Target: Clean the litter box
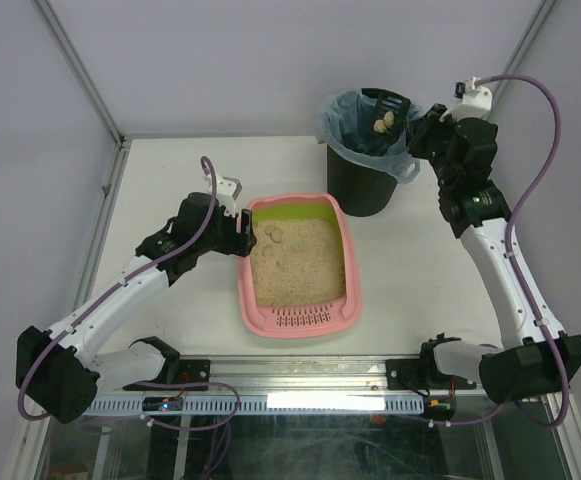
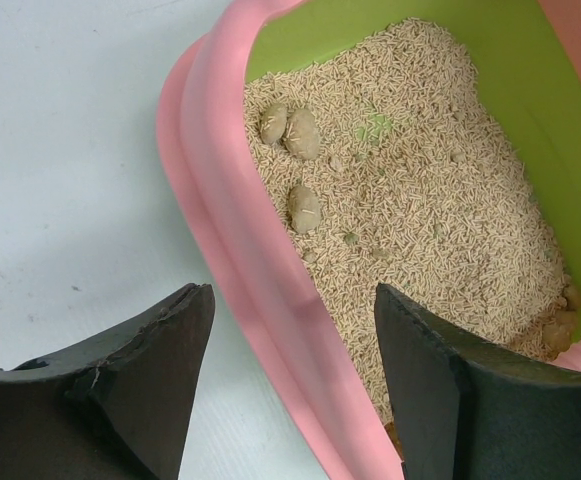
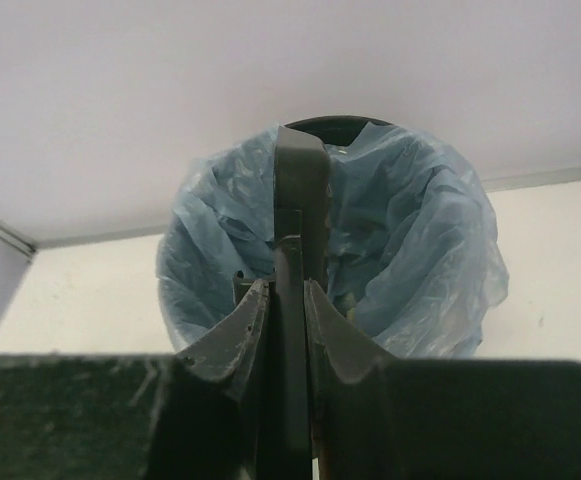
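Pale lilac walls [image 1: 270,60] close in a white table [image 1: 170,180], and at its middle lies the litter box [image 1: 270,322], its slotted grille [image 1: 300,314] toward the arm bases and its green wall at the far end. Beige litter [image 1: 310,270] covers its floor. We count three brown clumps [image 2: 300,135] bunched in the far-left corner, and what looks like another against the green wall near the grille.

Our left gripper [image 2: 295,292] sits astride the box's left wall, one finger over the table and one over the litter. We see gaps on both sides of the pink rim, so the claw stands wide and is not clamped on it. We judge it is there to steady the tray.

Farther out, beyond the box's far-right corner, stands the black bin [image 1: 360,190] with its pale blue bag [image 3: 420,230]. Our right gripper [image 3: 285,285] is pinched tight on the handle of the dark scoop [image 3: 300,180], which reaches over the bin's mouth. Beige lumps [image 1: 382,122] show there from above, but we cannot tell whether they lie on the scoop or in the bag.

We take this as the dumping step. With waste in the box, the job is only partly done. Next the scoop should cross to the far-left corner, slide low under the clumps and lift level, keeping clear of the left finger close by.
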`<state>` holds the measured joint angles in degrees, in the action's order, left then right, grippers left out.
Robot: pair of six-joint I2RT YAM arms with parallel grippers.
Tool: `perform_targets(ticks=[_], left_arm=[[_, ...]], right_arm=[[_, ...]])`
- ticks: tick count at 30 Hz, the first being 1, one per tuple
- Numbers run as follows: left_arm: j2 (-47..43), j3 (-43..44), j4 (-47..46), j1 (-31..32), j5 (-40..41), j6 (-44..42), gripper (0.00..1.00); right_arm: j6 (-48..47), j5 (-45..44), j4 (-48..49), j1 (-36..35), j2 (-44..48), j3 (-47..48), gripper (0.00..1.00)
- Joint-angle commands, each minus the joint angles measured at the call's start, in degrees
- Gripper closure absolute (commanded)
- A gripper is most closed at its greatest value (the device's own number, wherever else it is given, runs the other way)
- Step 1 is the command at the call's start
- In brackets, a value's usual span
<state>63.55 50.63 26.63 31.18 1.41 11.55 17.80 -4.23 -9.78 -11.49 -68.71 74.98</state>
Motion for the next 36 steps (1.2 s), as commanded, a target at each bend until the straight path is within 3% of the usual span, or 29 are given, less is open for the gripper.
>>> perform_targets(ticks=[1, 12, 20, 25, 28, 33, 36], left_arm=[[-0.18, 0.45, -1.54, 0.35, 0.26, -0.42, 0.33], [-0.27, 0.51, -1.5, 0.35, -0.32, -0.71, 0.33], [-0.19, 0.52, -1.5, 0.33, -0.05, -0.89, 0.33], [-0.01, 0.51, -1.56, 0.36, -0.12, -0.85, 0.33], [0.01, 0.47, -1.5, 0.35, -0.36, -0.92, 0.33], [-0.36, 0.35, -1.56, 0.37, 0.17, -0.94, 0.33], [0.03, 0.38, -1.83, 0.37, -0.33, -0.78, 0.33]], right_arm=[[-13.65, 4.25, 7.74, 0.1, -1.43, 3.11, 1.0], [-35.04, 4.31, 18.93, -3.26, 0.15, -4.79, 1.0], [-41.34, 4.26, 22.33, -3.48, 1.92, -6.11, 1.0], [-27.86, 5.02, 20.33, -3.46, 7.44, -4.81, 1.0], [-17.44, 7.09, 14.08, -3.48, 11.72, -2.46, 1.0], [-0.41, 13.55, 6.86, -3.5, 17.03, -4.42, 1.0], [5.24, 20.72, -2.36, -3.46, 16.78, -3.49, 1.0]])
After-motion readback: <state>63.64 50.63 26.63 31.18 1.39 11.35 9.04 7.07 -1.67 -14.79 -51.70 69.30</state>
